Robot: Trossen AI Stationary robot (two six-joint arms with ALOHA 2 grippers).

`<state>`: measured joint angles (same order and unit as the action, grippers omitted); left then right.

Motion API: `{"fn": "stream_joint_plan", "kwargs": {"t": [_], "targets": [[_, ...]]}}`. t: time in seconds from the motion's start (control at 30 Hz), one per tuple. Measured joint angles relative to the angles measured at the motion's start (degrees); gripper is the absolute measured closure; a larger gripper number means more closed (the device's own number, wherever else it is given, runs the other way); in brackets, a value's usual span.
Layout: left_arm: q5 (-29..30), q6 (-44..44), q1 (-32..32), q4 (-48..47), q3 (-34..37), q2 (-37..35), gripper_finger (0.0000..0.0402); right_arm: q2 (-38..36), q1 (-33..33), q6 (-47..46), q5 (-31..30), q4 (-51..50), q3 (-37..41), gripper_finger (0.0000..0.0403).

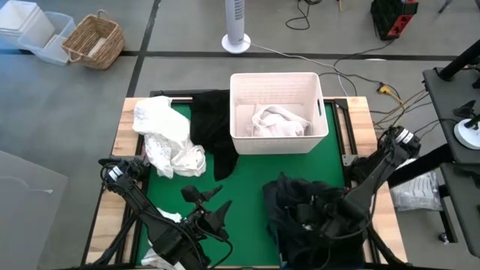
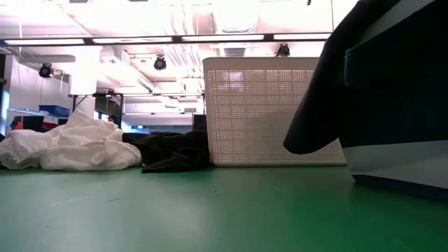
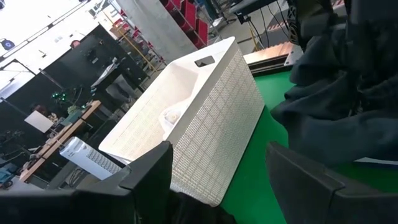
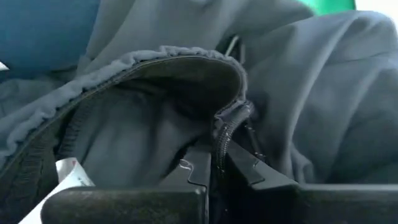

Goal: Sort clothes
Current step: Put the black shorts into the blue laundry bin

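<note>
Partly sorted: one white garment sits in the white bin; a white heap and black garment wait near the bench's far-left corner. Right pincer is pinched on a dark garment at the near-right edge; left pincer hangs spread, empty.

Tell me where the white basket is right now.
In the high view the white basket stands at the table's far edge, right of centre, with a white garment inside. A black garment lies against its left side.
</note>
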<state>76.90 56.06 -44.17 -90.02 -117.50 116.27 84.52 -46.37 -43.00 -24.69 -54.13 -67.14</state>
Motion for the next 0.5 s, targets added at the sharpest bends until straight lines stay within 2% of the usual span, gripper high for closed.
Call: {"fn": "stream_joint_plan", "kwargs": {"t": [0.17, 0.37, 0.5], "targets": [[-1.1, 0.0, 0.0, 0.0, 0.0, 0.0, 0.0169, 1.9, 0.4, 0.1, 3.8, -0.1, -1.6, 0.0342], [-1.1, 0.0, 0.0, 0.0, 0.0, 0.0, 0.0169, -0.2, 0.4, -0.5, 5.4, -1.4, -5.0, 0.024], [-1.1, 0.0, 0.0, 0.0, 0.0, 0.0, 0.0169, -1.8, 0.4, -0.5, 5.4, -7.2, -9.2, 0.0174]]}}
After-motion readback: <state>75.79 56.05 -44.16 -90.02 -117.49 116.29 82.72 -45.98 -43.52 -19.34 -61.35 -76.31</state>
